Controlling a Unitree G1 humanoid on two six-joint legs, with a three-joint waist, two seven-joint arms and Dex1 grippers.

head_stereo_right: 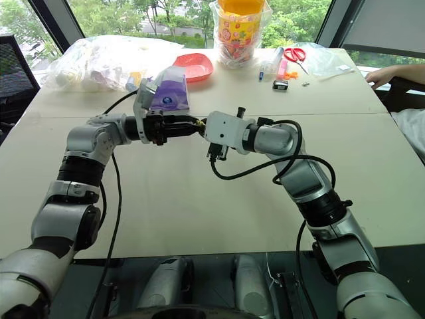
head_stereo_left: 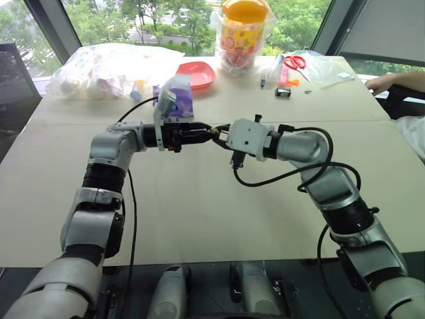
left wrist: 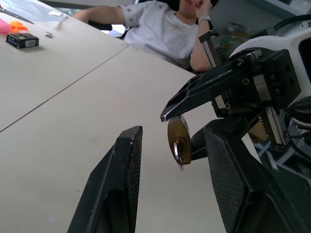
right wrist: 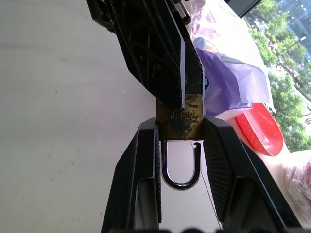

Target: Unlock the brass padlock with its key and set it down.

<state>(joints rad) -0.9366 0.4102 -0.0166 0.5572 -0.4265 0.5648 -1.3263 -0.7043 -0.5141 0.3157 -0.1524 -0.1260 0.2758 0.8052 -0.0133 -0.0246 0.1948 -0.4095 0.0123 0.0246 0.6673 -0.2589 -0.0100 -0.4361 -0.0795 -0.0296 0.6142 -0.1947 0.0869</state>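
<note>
Your table point(head_stereo_left: 199, 219) is a wide pale surface, bare in its near half. Along its far edge sit a heap of clear plastic bags point(head_stereo_left: 99, 70), a tall clear bag of coloured packets with an orange top point(head_stereo_left: 244, 33), a red dish point(head_stereo_left: 198, 73) and a pair of red-handled scissors point(head_stereo_left: 297, 62). A purple pouch point(head_stereo_left: 178, 98) lies just behind the left arm. A person's forearm point(head_stereo_left: 398, 81) rests at the far right corner; in the left wrist view the person sits there in a white shirt point(left wrist: 163, 29).

Both arms meet over the middle of the table, held above the surface.

Right gripper point(right wrist: 181, 133): your right fingers point(right wrist: 141, 165) are pinched on the brass padlock point(right wrist: 179, 122), one pad on each side of its body. The silvery shackle point(right wrist: 181, 170) hangs in the gap between them toward the wrist, and one of its legs stands free of the body.

Left gripper point(left wrist: 170, 160): its fingers point(left wrist: 121, 184) are spread, one on each side of the padlock's body. In the right wrist view one of those fingers lies across the padlock's far end. They do not press the brass. A silvery piece at the padlock's lower end is too small to identify.
</note>
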